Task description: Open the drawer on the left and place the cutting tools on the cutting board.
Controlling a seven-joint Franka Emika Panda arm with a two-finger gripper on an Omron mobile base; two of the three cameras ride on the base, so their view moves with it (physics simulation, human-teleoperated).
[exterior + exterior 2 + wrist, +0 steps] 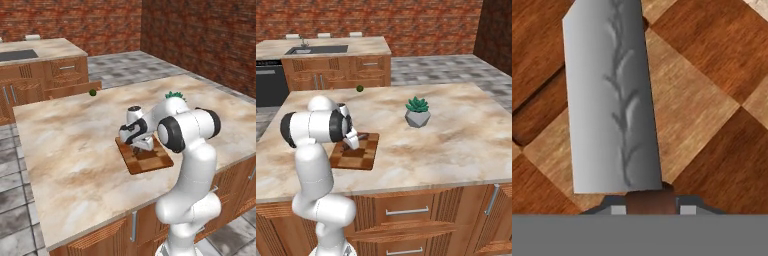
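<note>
Over the cutting board (712, 100), the hand (649, 210) seemingly grips a knife (609, 100).

Marble island counter (456, 145), cutting board (363, 155), potted succulent (417, 112), green fruit (360, 88)

Even bright light, soft shadows, slightly pixelated

We find no writing, label, brand, number or sign that can be read in any of the views. The one mark near the jaws is on the grey knife blade (609, 95) lying straight ahead of them: a darker, branching, vine-like line running along its length. We read it as decoration, not as letters or figures.
</note>
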